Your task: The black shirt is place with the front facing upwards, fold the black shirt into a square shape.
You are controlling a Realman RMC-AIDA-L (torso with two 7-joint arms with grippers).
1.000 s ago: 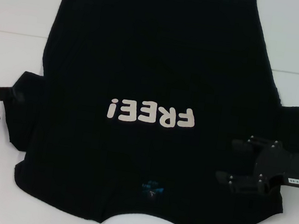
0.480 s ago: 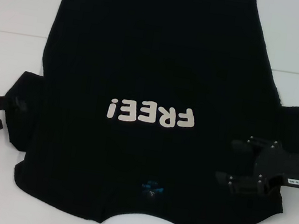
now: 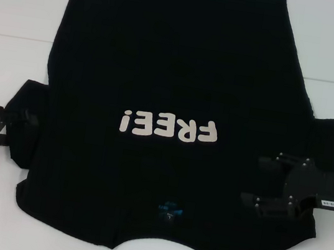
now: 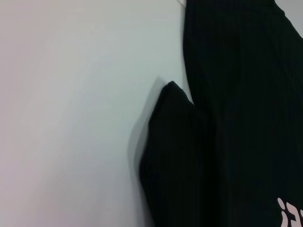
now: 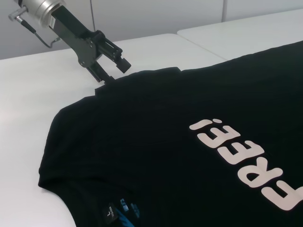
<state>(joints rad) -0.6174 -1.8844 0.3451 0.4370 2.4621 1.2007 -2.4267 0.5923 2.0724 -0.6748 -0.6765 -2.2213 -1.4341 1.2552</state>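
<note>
1. The black shirt lies spread flat, front up, on the white worktop. Its collar and small blue neck label are nearest the robot and its hem is at the far side. The white "FREE!" lettering sits mid-chest and reads upside down from the head view.

2. Fold state: no panel is turned over. Both sleeves lie out to the sides and the body shows at full length, so no fold appears to have been made; judged from this, the task is at its very start.

3. Left hand: at the outer edge of the left sleeve, low against the worktop. In the right wrist view its fingers stand apart at the sleeve edge, with no cloth visibly pinched; whether the lower finger already lies under the hem is hard to tell.

4. Right hand: over the right shoulder region, just inside the right sleeve, fingers spread and gripping nothing.

5. Remaining, as a judgement: take hold of the sleeves, fold both sides inward, then fold the length over to give a square.
</note>
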